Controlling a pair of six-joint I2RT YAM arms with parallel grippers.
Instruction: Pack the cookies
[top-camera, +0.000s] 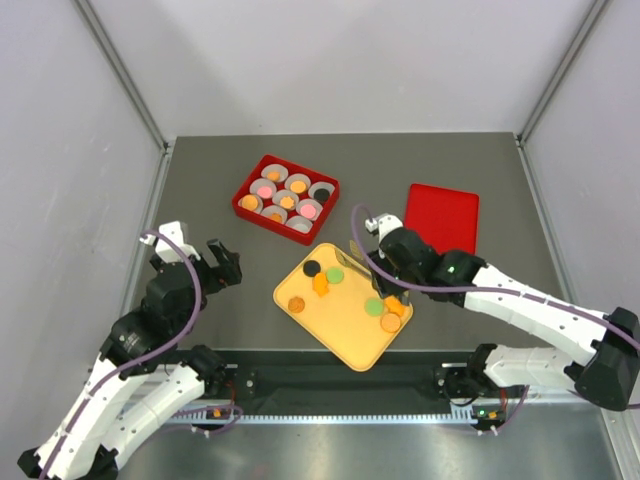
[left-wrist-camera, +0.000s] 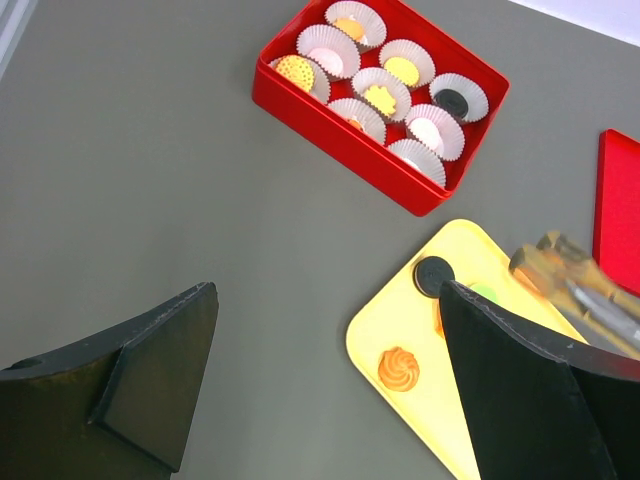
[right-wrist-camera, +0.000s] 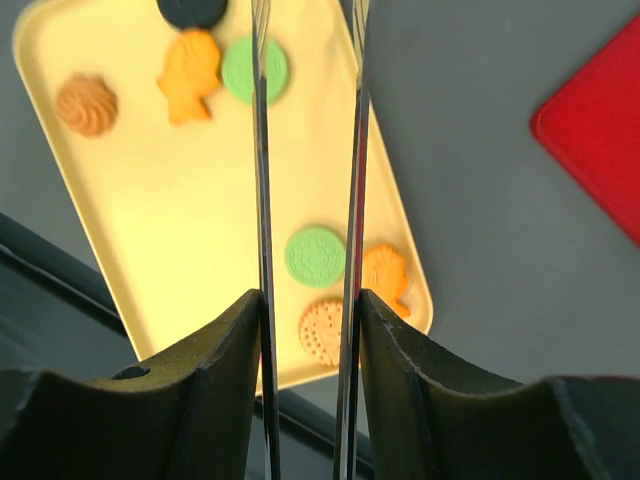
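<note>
While the left pincer (top-camera: 226, 260) hangs spread, left of the yellow tray (right-wrist-camera: 150, 200), the right pincer (right-wrist-camera: 310, 310) pinches metal tongs (right-wrist-camera: 262, 150) over that tray's cookies (right-wrist-camera: 315, 256).

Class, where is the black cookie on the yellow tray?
In the top view, the black cookie lies near the yellow tray's far corner, beside an orange cookie.

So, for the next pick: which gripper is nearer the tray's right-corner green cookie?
Right. Right gripper, with tongs, hovers near that green cookie; left gripper is off the tray.
</note>
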